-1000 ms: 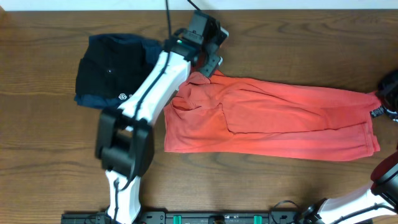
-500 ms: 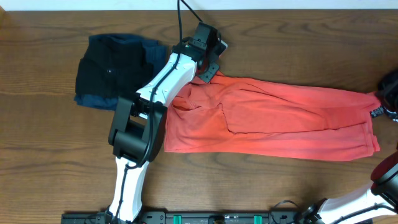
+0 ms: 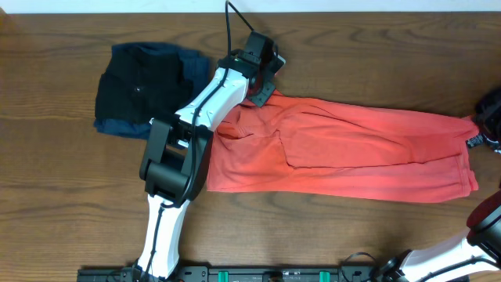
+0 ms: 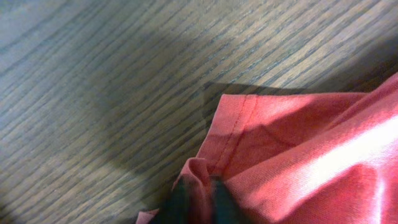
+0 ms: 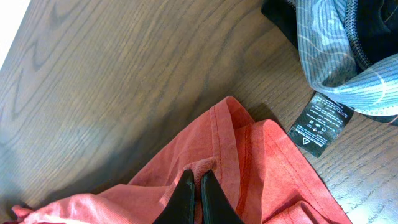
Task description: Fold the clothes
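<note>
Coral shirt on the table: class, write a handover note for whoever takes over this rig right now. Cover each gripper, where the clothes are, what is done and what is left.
Left gripper: shut on the far-left corner of the shirt.
Right gripper: shut on the hem at the shirt's right end.
Shirt: stretched in a long band across the table, creased near the middle.
Black piece: lies on a navy piece, left of the shirt; both look folded.
Done: both shirt ends gripped.
Left: fold the shirt, probably by bringing one end over the other.
</note>
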You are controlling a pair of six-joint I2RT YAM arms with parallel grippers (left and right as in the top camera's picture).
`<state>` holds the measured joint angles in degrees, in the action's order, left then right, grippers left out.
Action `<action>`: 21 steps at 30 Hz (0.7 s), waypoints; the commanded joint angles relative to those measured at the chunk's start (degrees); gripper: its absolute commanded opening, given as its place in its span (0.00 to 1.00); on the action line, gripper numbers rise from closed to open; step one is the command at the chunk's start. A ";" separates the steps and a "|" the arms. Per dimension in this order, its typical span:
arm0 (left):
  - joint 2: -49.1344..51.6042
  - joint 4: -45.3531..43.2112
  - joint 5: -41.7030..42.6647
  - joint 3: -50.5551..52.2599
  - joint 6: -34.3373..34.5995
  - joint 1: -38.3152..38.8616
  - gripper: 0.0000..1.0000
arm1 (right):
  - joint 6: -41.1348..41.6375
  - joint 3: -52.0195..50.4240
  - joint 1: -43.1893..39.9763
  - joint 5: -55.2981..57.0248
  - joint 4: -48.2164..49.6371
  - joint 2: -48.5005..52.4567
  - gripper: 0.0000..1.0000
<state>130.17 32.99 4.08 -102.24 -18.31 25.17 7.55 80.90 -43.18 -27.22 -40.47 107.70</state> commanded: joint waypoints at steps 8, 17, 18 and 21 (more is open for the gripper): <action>-5.11 -0.83 -2.16 -5.40 -0.59 -0.42 0.06 | 1.64 0.13 -0.26 -1.33 0.07 0.11 0.01; -14.36 -2.58 -2.14 -7.56 -0.96 -0.39 0.06 | 1.62 0.13 -0.37 -1.33 4.72 0.11 0.01; -14.75 -1.88 -2.14 -7.56 -0.98 -0.39 0.06 | 1.60 0.13 -0.37 -1.33 5.07 0.11 0.01; -15.37 0.66 -2.14 -7.56 -0.98 -0.39 0.06 | 1.60 0.13 -0.61 -1.36 6.54 0.11 0.01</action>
<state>113.86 32.03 2.59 -110.00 -18.48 25.15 8.75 80.90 -43.18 -27.68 -34.74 107.70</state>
